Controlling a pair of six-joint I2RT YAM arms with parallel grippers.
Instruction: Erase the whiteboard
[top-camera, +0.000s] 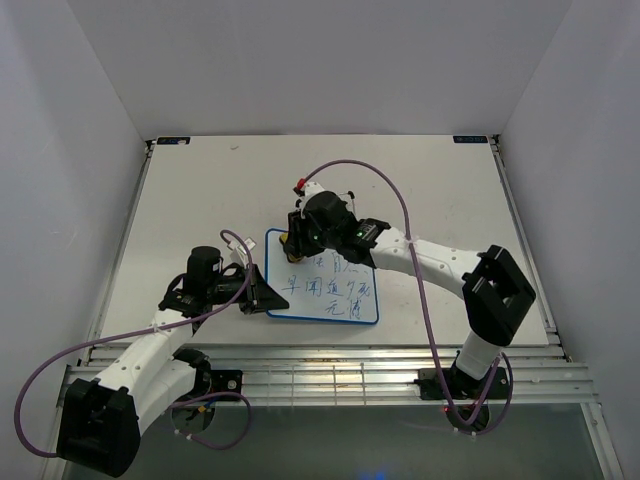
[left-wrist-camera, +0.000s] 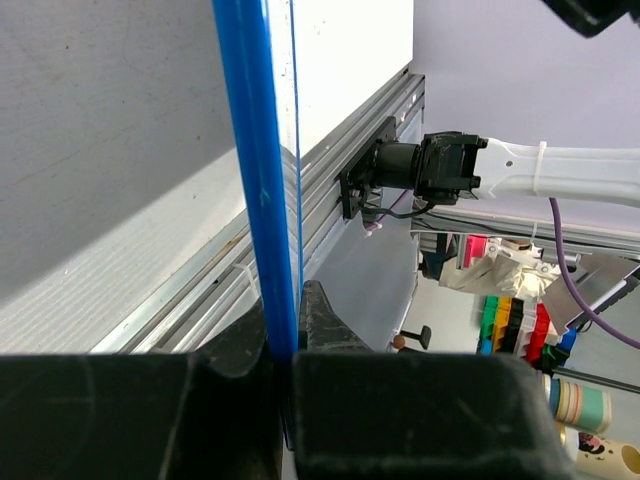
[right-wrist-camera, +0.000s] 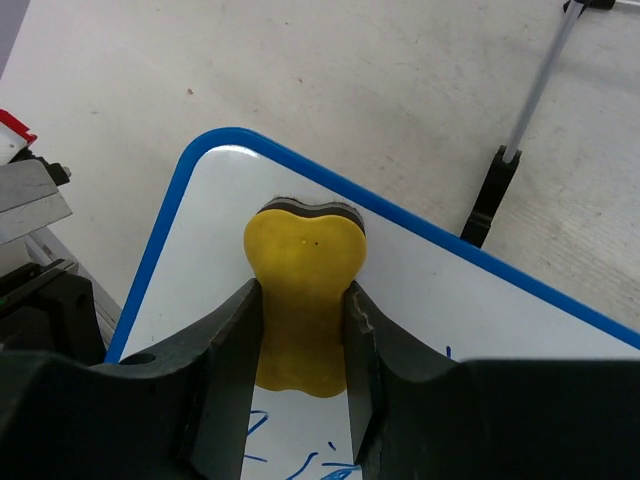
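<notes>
The whiteboard (top-camera: 325, 295), white with a thin blue frame, is held up over the table centre and bears blue handwritten characters. My left gripper (top-camera: 262, 297) is shut on its left edge; in the left wrist view the blue frame (left-wrist-camera: 262, 200) runs up from between my fingers. My right gripper (top-camera: 292, 243) is shut on the yellow eraser (right-wrist-camera: 303, 290) and holds it on the board's far left corner (right-wrist-camera: 215, 175). That corner is white; blue strokes (right-wrist-camera: 300, 465) show just below the eraser. A black foot (right-wrist-camera: 488, 200) shows beyond the far edge.
The white table (top-camera: 200, 190) is walled by white panels on three sides. An aluminium rail (top-camera: 330, 375) runs along the near edge. A purple cable (top-camera: 400, 210) loops above the right arm. Coloured items (left-wrist-camera: 510, 320) sit off the table.
</notes>
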